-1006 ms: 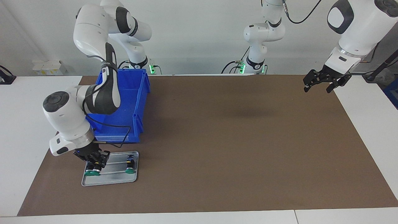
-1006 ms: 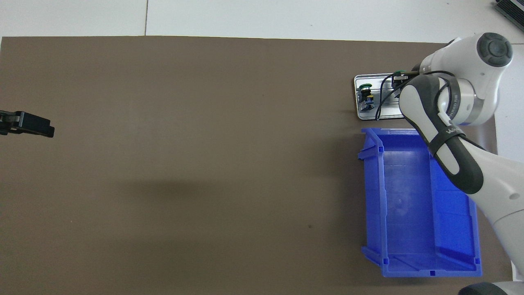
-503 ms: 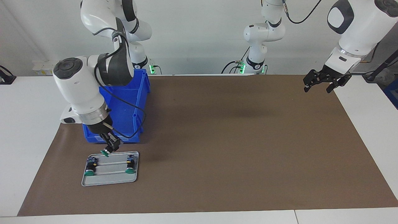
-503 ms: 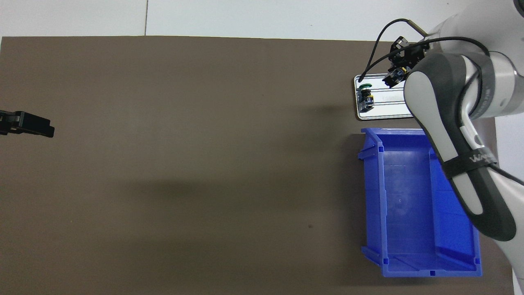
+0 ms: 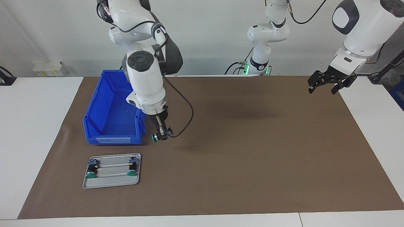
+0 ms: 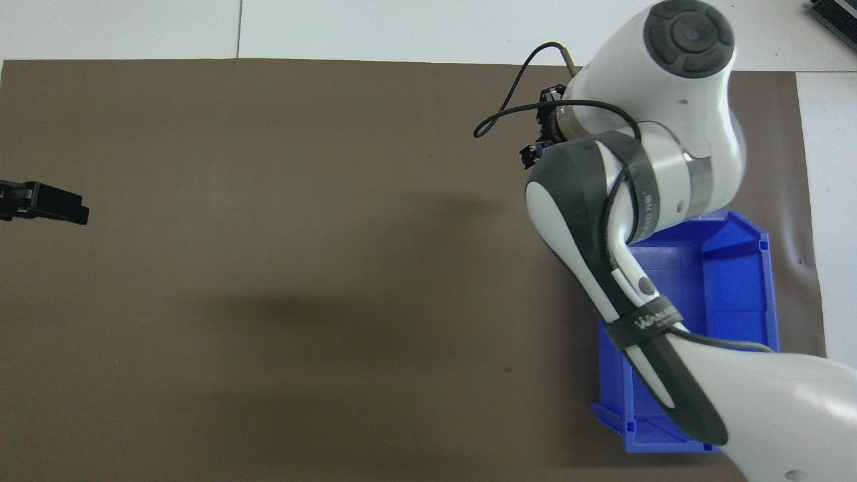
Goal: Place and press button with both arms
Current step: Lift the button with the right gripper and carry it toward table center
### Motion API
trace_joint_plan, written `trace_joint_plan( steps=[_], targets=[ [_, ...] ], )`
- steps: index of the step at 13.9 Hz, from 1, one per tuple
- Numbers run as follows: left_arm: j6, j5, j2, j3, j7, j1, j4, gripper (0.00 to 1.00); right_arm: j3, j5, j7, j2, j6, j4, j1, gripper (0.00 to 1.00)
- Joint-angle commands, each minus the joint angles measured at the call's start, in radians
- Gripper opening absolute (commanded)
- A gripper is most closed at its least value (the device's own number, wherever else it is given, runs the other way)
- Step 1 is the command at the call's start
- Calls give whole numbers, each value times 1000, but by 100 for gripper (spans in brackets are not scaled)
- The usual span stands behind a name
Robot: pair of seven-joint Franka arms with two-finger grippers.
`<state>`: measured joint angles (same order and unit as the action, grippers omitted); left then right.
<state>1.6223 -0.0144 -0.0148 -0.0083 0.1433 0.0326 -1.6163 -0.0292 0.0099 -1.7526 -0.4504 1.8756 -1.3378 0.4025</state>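
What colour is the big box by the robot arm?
The box is blue; the facing view shows it best.

Three green-capped buttons (image 5: 154, 137) – two on one metal tray (image 5: 111, 183), one blue bin (image 5: 107, 110), two arms (image 5: 145, 78).

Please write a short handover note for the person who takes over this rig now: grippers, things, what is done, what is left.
Right gripper: shut on a button, in the air over the brown mat, beside the blue bin.
Left gripper: open, empty, waiting over the mat's edge at its own end.
Two more buttons lie in the metal tray.
Done: one button picked up.
Left: place it, press it.
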Motion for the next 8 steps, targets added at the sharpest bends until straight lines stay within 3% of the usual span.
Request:
trace_joint_plan(
  steps=[1,4,8],
  targets=[
    [1,4,24,-1,2,6,-27,100,15,-19,-175,-30,60,-14,62,0],
    [1,4,24,-1,2,6,-27,100,15,-82,-319,-118,74,2,188,0],
    [1,4,24,-1,2,6,-27,100,15,-110,-479,-209,190,23,287,0]
  ],
)
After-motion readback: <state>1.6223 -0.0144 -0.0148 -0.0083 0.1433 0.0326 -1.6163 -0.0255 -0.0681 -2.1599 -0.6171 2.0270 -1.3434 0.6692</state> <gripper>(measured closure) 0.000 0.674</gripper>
